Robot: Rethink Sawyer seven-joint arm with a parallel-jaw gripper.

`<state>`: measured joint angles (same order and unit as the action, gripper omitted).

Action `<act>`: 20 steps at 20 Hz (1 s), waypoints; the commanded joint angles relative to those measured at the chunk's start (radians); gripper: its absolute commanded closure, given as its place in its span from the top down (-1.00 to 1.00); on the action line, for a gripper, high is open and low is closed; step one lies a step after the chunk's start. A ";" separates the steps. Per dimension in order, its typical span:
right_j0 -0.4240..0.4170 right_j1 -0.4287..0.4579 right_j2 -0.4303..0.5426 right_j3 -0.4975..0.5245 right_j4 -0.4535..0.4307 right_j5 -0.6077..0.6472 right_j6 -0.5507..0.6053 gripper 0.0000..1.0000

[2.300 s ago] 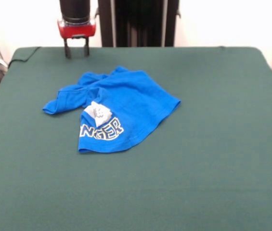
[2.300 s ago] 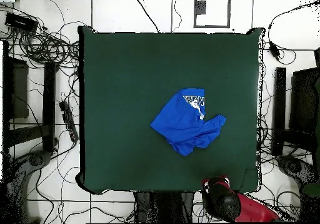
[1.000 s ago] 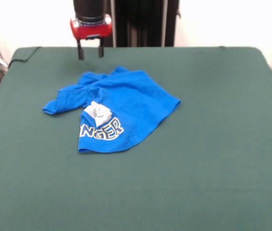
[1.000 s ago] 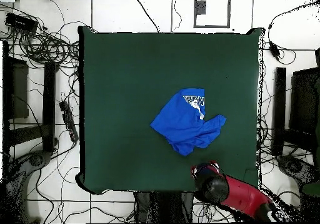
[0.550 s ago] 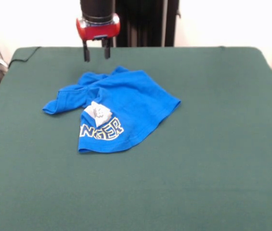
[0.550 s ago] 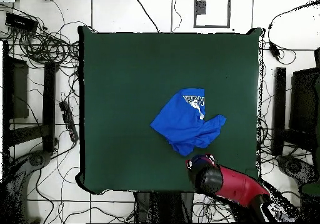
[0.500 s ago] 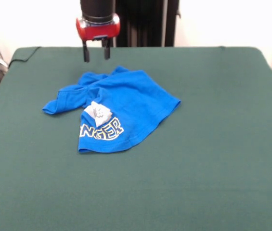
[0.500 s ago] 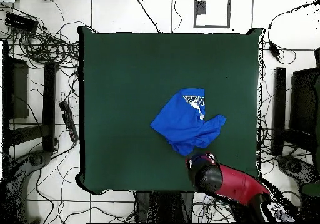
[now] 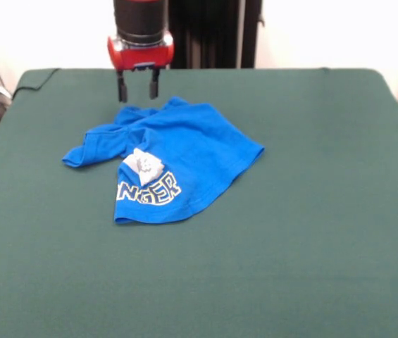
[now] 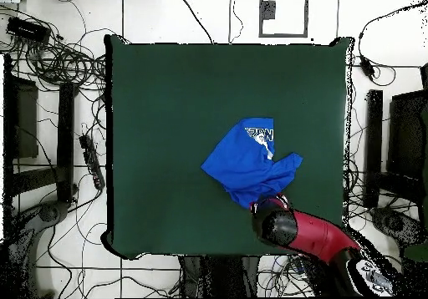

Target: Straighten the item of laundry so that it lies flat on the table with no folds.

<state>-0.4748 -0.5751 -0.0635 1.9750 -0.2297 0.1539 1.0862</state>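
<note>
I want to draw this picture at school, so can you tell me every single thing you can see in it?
T-shirt: one, bright blue with white letters and a white-and-grey patch, crumpled and folded over near the middle of the table, toward the robot's side.
Table: one, dark green cloth top, fills most of the front view and the middle of the overhead view.
Cables: many, black, tangled on the white floor around the table in the overhead view.
Pedestal: one, black, behind the table's far edge in the front view.
Arm: one, red and black, reaching in from the robot's side.
Gripper: one, red body with two dark fingers set apart, open, just above the shirt's far edge.
</note>
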 commanded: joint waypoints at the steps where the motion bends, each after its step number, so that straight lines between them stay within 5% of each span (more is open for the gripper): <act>1: 0.063 0.070 0.067 -0.082 0.076 -0.014 0.246 1.00; 20: 0.088 0.079 0.128 -0.103 0.144 -0.014 0.238 1.00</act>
<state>-0.4203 -0.5625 -0.0600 1.9406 -0.1535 0.1541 1.0864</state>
